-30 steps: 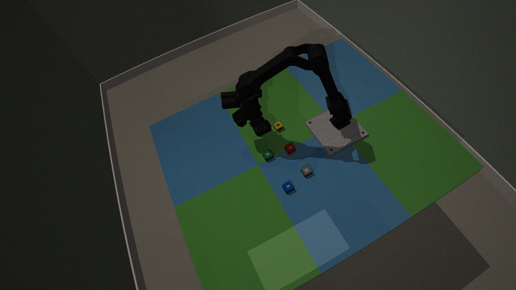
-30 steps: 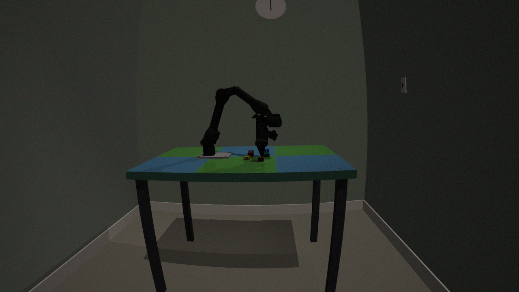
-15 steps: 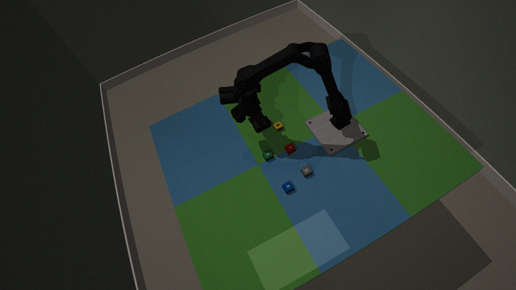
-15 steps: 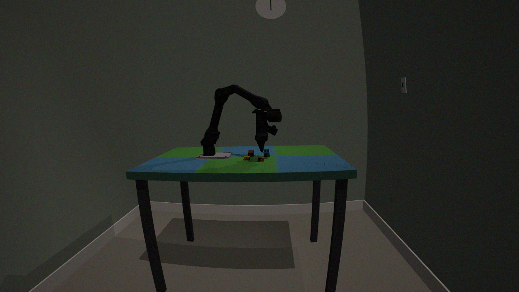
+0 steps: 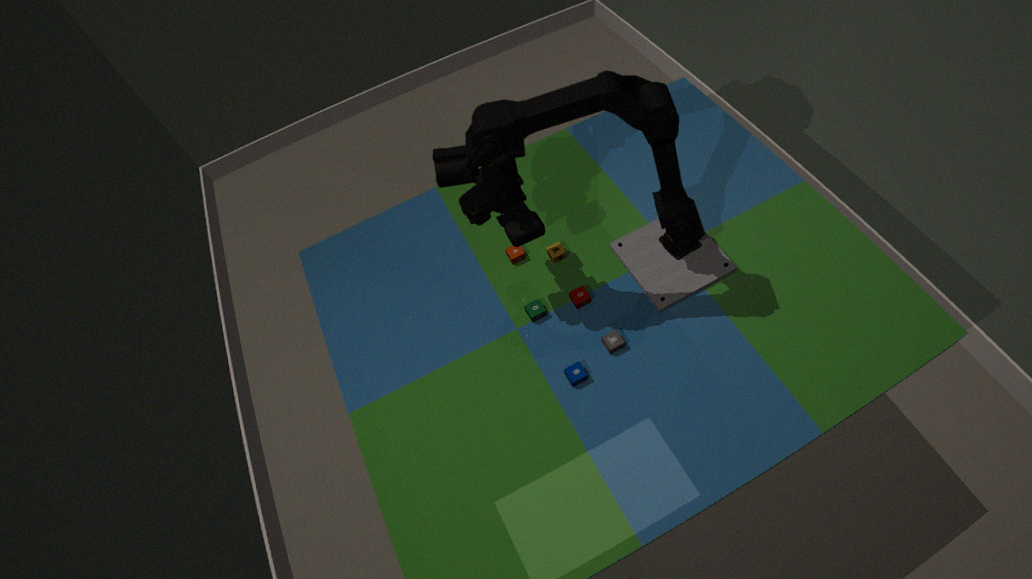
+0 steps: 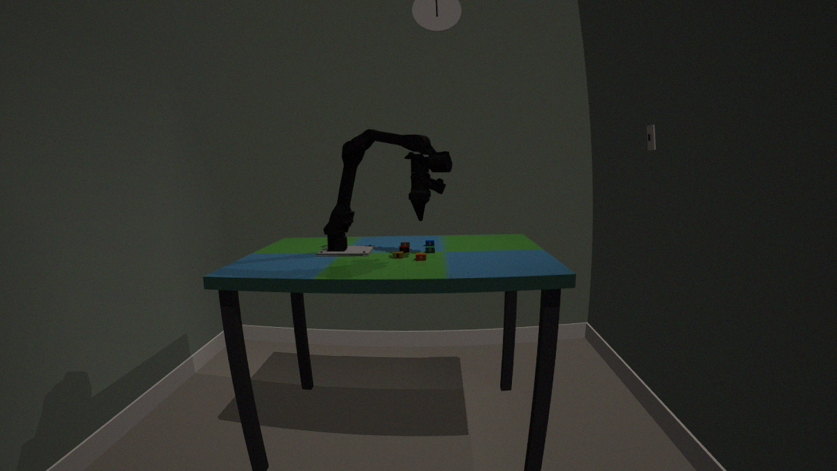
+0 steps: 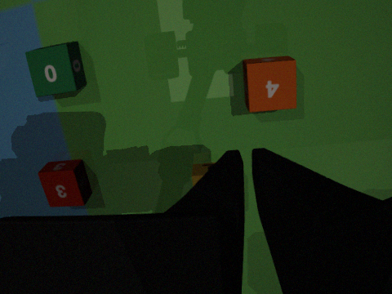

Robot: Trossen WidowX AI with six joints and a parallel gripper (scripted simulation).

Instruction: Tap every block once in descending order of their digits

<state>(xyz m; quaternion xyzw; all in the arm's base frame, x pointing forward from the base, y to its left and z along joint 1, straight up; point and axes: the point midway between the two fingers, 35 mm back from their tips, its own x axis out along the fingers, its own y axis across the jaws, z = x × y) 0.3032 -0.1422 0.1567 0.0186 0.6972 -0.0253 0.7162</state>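
My gripper (image 6: 420,220) (image 7: 245,162) is shut, with nothing between its tips, above the blocks. In the wrist view, an orange block (image 5: 515,253) (image 6: 420,257) (image 7: 271,86) with a 4 lies ahead of the tips. A yellow block (image 5: 556,250) (image 6: 397,254) (image 7: 198,179) is mostly behind the left finger, its digit hidden. A green block (image 5: 536,310) (image 6: 429,250) (image 7: 49,71) shows 0 at upper left; a red block (image 5: 580,297) (image 7: 63,189) shows 3 at lower left. A grey block (image 5: 613,341) and a blue block (image 5: 575,373) (image 6: 429,243) have unreadable digits.
The blocks lie on a table (image 5: 448,478) (image 6: 503,263) with large blue and green squares. The arm's pale base plate (image 5: 644,269) (image 6: 362,250) is on the base side of the blocks. The arm's shadow falls over several blocks.
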